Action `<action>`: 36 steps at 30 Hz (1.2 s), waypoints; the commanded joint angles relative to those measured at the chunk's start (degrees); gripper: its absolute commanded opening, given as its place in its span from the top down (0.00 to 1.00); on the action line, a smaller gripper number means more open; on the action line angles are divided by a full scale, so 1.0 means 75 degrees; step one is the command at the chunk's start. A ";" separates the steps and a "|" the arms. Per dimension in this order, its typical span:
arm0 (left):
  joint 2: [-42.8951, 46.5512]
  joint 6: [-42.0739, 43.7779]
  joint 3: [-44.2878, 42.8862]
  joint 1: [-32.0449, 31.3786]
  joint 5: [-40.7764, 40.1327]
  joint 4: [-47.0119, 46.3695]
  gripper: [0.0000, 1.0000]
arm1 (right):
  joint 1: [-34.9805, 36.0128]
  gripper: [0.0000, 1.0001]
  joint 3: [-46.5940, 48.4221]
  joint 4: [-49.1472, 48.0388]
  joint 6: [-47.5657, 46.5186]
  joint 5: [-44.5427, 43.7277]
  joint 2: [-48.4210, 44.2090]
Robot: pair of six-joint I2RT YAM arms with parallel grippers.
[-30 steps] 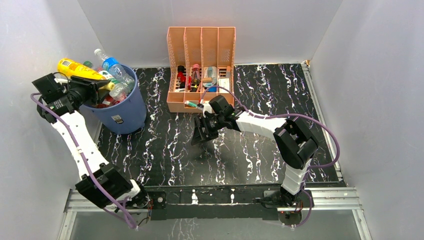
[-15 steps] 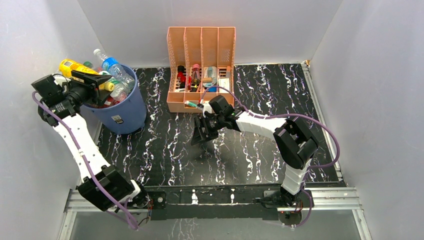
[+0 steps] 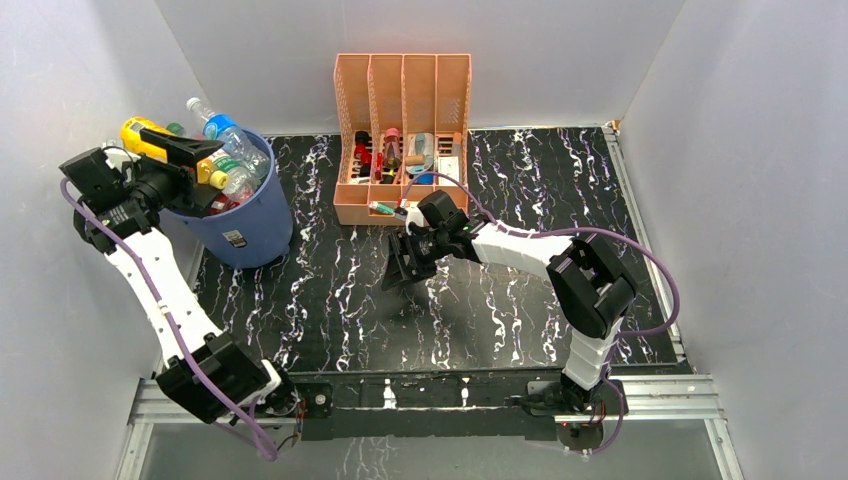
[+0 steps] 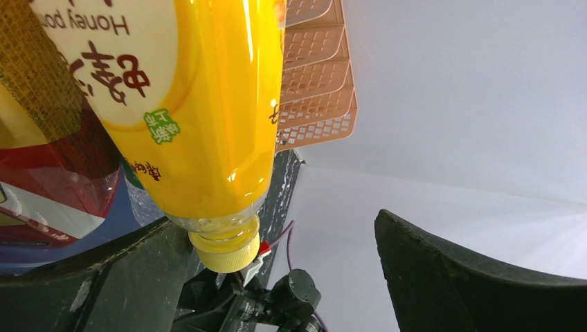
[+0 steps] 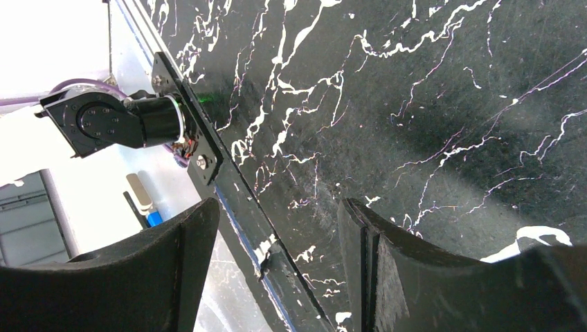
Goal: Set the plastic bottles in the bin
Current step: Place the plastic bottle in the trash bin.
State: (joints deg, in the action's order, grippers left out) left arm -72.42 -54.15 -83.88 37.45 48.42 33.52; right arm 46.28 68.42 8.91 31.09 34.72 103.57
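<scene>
Left wrist | yellow bottle [image 4: 208, 104] | between left gripper [image 4: 277, 225] jaws, spread wide

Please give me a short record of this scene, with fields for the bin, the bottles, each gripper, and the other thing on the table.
bin: blue, round, at the far left of the table, heaped above its rim with bottles
yellow bottle: lies on top of the heap
left gripper: open, at the bin; the yellow bottle's cap lies between its spread fingers, not gripped
right gripper: open, empty, low over the table's middle
organizer: peach, at the back, small items in its slots
bottles outside the bin: none seen
</scene>
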 commanded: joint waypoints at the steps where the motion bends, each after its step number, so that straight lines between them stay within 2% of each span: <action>1: 0.0381 0.0227 -0.0190 0.0042 0.0120 0.0210 0.02 | 0.0052 0.26 0.0074 -0.0218 -0.0012 0.0143 -0.0204; 11: 0.0765 0.0631 0.0150 0.0037 -0.0268 0.0588 0.02 | 0.0075 0.26 0.0179 -0.0237 0.0018 0.0162 -0.0145; 15: 0.0883 0.0823 0.0483 0.0054 -0.0345 0.0647 0.02 | 0.0174 0.27 0.0494 -0.0620 0.0290 0.0335 -0.0095; 20: 0.0842 0.1043 0.0677 0.0188 -0.0346 0.0609 0.02 | 0.0754 0.29 0.2004 -0.0934 0.0517 0.0853 0.0518; 23: 0.0759 0.1068 0.0695 0.0345 -0.0189 0.0506 0.02 | 0.1150 0.36 0.3241 -0.1151 0.0753 0.1167 0.1138; 27: 0.0668 0.1216 0.0532 0.0406 -0.0082 0.0452 0.02 | 0.1359 0.48 0.4510 -0.2069 0.1572 0.1584 0.1801; 32: 0.0725 0.1369 0.0622 0.0465 0.0295 0.0126 0.02 | 0.1363 0.50 0.5430 -0.3565 0.2760 0.1935 0.2473; 36: 0.0687 0.1479 0.0767 0.0551 0.0514 0.0001 0.02 | 0.1364 0.50 0.5590 -0.6181 0.4645 0.2270 0.3131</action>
State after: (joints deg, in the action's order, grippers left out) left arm -67.94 -44.80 -78.48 40.53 47.88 35.59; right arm 57.08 107.61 -15.75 51.29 47.81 123.22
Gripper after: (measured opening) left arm 0.981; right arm 0.500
